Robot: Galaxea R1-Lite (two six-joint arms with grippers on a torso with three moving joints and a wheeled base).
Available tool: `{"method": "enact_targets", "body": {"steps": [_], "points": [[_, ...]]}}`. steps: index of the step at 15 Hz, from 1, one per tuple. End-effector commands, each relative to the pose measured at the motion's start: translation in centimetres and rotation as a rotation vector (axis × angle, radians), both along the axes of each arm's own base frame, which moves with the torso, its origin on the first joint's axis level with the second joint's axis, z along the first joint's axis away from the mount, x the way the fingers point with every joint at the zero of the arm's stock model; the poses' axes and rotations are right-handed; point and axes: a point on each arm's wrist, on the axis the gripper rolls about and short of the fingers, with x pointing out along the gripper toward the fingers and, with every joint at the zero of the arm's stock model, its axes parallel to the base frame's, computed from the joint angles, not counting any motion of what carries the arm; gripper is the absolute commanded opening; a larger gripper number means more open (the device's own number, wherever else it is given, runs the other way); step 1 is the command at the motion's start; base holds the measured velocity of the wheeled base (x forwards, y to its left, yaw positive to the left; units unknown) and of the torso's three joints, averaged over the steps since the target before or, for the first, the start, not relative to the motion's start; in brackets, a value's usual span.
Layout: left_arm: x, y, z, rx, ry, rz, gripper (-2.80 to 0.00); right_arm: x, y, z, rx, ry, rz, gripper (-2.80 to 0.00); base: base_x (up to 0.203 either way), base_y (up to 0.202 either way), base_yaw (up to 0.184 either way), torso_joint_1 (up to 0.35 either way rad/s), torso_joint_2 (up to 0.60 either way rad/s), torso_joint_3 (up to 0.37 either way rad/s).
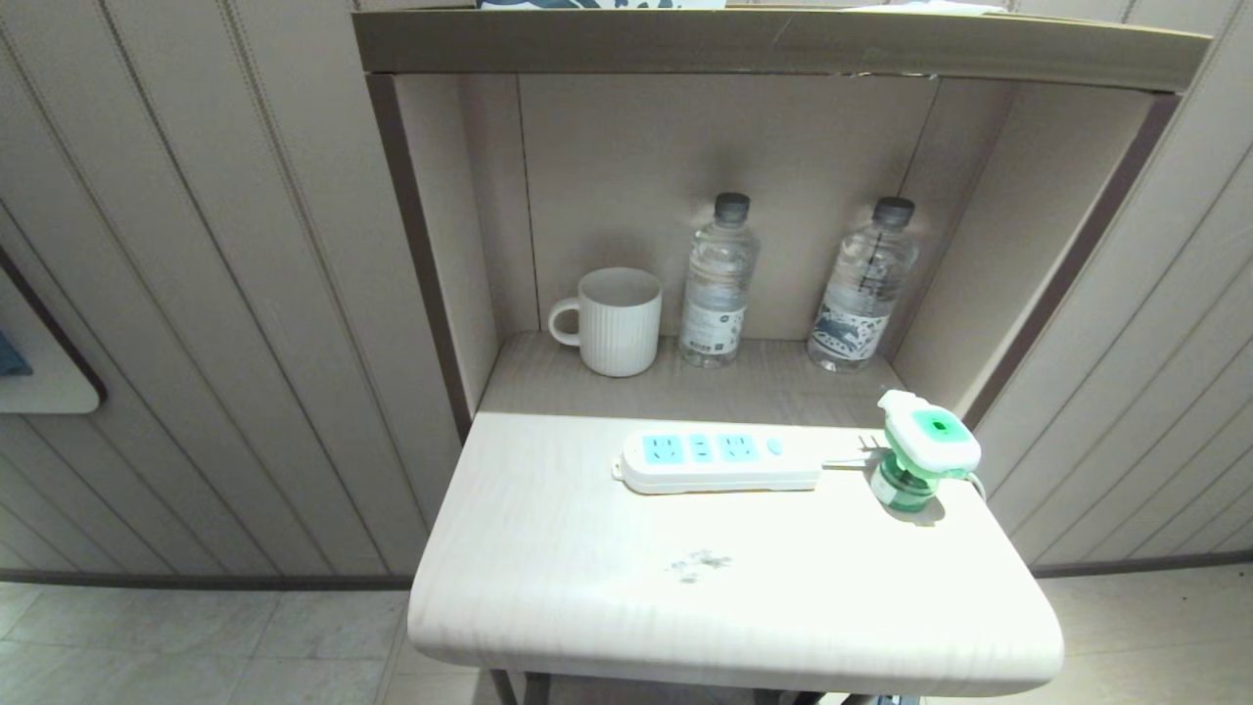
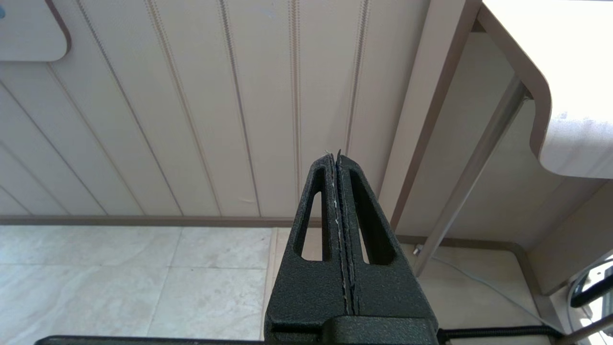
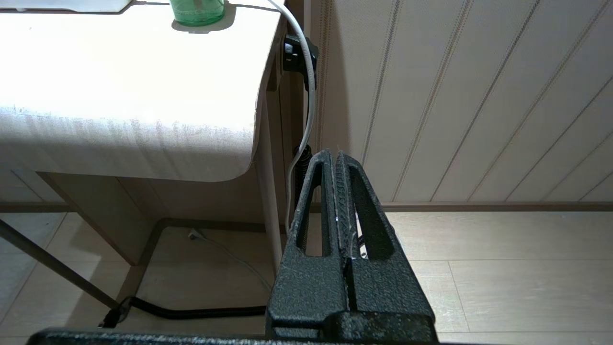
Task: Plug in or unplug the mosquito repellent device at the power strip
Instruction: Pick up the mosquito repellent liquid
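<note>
The white power strip (image 1: 719, 460) lies flat across the middle of the pale table (image 1: 587, 597), its three light-blue socket faces empty. Just to its right the mosquito repellent device (image 1: 920, 452) stands upright on its green bottle, unplugged; the bottle's base (image 3: 197, 12) also shows in the right wrist view. Neither arm appears in the head view. My left gripper (image 2: 335, 154) hangs shut and empty below the table's left corner. My right gripper (image 3: 334, 153) is shut and empty too, low beside the table's right edge.
A white mug (image 1: 615, 320) and two clear water bottles (image 1: 719, 281) (image 1: 863, 286) stand in the niche behind the strip. The strip's white cord (image 3: 306, 72) drops off the table's right edge towards the floor. Panelled walls flank the table.
</note>
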Motion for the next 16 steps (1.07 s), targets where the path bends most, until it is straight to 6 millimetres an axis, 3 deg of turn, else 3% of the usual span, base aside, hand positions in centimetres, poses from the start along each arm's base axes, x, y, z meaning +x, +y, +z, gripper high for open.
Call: {"method": "enact_targets", "body": {"steps": [1,16], "points": [[0.01,0.0,0.02,0.0,0.0,0.0,-2.8,0.02,0.0,-0.01,0.0,0.003,-0.001,-2.8,0.0,0.0,0.0,0.0,0.0,0.0],[0.01,0.0,0.02,0.0,0.0,0.0,-2.8,0.0,0.0,-0.01,0.0,0.001,-0.001,-2.8,0.0,0.0,0.0,0.0,0.0,0.0]]}}
